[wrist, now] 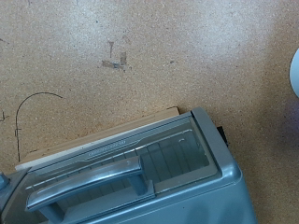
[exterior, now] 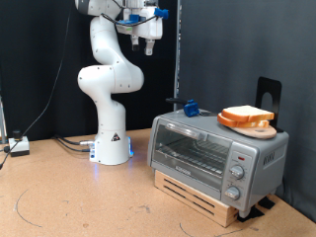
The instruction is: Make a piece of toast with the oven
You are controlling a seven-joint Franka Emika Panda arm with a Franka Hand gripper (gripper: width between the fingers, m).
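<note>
The silver oven [exterior: 215,153] stands on the table at the exterior view's right, its glass door shut, its round knobs [exterior: 237,174] at its right end. Two bread slices [exterior: 246,118] lie stacked on its roof; I cannot tell which one is the piece of toast. My gripper [exterior: 146,41] hangs high above the table, up and to the exterior view's left of the oven, with nothing seen in it. The wrist view looks down on the oven's glass door [wrist: 177,154] and grey bar handle [wrist: 89,182]; no fingers show there.
A blue object [exterior: 190,107] sits on the oven's roof at its back left corner. The oven rests on a wooden board [exterior: 197,193]. A black stand [exterior: 269,94] rises behind it. Cables and a box [exterior: 18,146] lie at the exterior view's left.
</note>
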